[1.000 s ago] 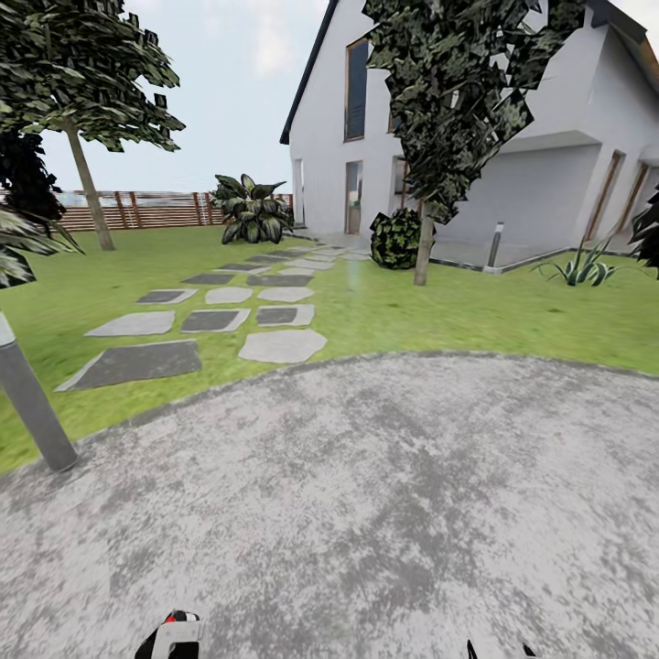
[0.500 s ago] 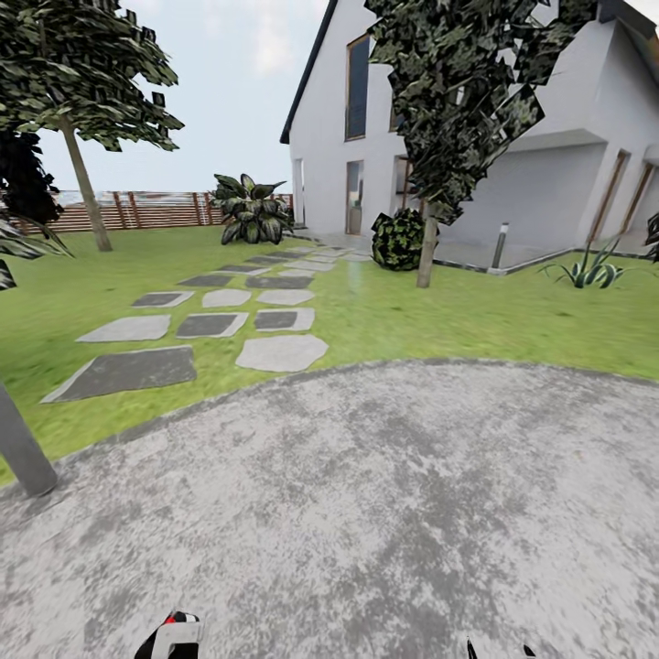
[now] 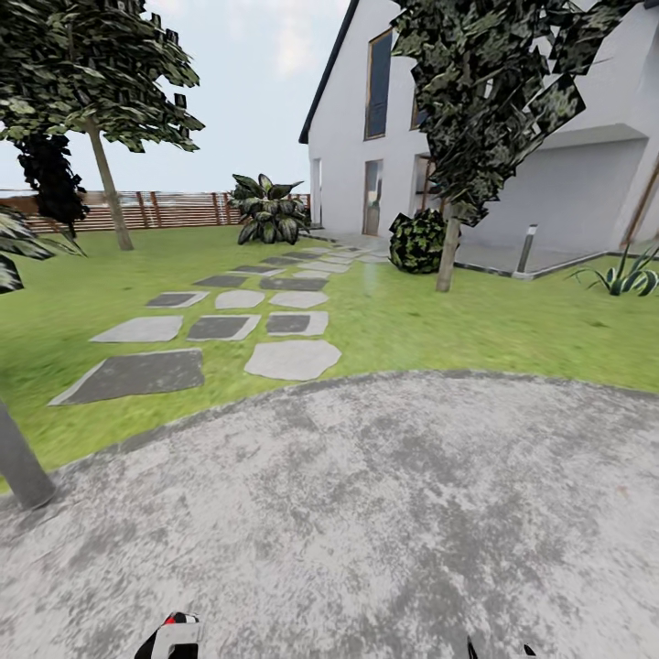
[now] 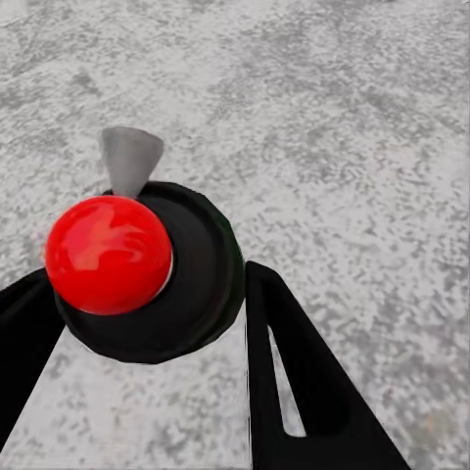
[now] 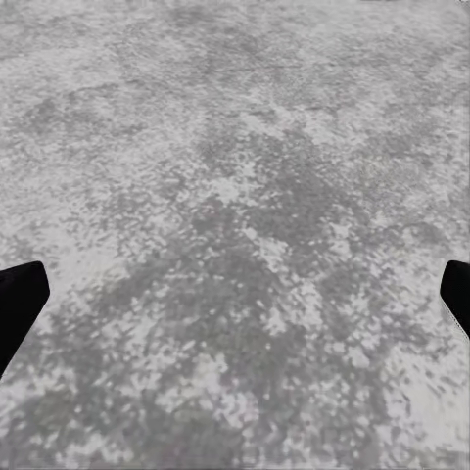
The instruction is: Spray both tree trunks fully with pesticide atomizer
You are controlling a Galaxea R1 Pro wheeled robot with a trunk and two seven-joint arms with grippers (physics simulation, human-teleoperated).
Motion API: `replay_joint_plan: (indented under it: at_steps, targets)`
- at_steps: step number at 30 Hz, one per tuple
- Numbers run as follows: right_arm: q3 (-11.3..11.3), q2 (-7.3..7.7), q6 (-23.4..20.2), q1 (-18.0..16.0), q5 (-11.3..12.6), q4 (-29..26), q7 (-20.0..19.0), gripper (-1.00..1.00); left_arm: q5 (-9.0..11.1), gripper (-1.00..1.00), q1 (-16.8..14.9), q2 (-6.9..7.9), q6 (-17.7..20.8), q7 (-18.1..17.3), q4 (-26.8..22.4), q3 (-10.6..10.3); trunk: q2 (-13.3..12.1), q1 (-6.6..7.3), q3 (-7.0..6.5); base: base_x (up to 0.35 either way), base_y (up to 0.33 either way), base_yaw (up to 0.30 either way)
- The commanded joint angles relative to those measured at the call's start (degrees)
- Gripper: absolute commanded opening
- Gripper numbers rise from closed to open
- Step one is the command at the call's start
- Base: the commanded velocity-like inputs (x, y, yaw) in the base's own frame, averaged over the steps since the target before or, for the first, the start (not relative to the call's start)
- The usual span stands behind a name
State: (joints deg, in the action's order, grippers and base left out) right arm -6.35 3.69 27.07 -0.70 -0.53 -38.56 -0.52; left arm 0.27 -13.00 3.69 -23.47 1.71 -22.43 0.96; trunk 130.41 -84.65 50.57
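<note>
the left gripper (image 4: pixel 147 323) clamps a black atomizer with a glossy red top (image 4: pixel 110 255) at frame left: likely light, rigid, slippery; right gripper (image 5: pixel 235 294) spread apart.

A grey speckled paved area (image 3: pixel 384 513) fills the foreground. Beyond it, stepping slabs (image 3: pixel 220 325) cross the lawn (image 3: pixel 476 320) toward a white house (image 3: pixel 513 156). 2 leafy trees stand on the grass, 1 near the fence (image 3: pixel 174 209), 1 by the house.

The red-topped atomizer (image 4: pixel 132 269) sits apparently gripped between the left pincer's (image 4: pixel 147 333) black fingers (image 4: pixel 304 392).
</note>
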Motion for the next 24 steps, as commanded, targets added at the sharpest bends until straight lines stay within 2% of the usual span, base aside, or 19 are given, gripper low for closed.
replay_joint_plan:
  at_steps: [1, 19, 24]
  targets:
    - [0.0, 0.0, 0.0, 0.0, 0.0, 0.0, 0.0, 1.0, 0.0, -1.0, 0.0, 0.0, 0.0, 0.0, 0.0, 0.0, 0.0, 0.0, 0.0, 0.339, -0.083, 0.004]
    - [-0.1, 0.0, 0.0, 0.0, 0.0, 0.1, 0.1, 1.0, 0.0, -1.0, 0.0, 0.0, 0.0, 0.0, 0.0, 0.0, 0.0, 0.0, 0.0, 0.339, -0.083, 0.002]
    - [0.0, 0.0, 0.0, 0.0, 0.0, 0.1, 0.1, 1.0, 0.0, -1.0, 0.0, 0.0, 0.0, 0.0, 0.0, 0.0, 0.0, 0.0, 0.0, 0.34, -0.083, 0.133]
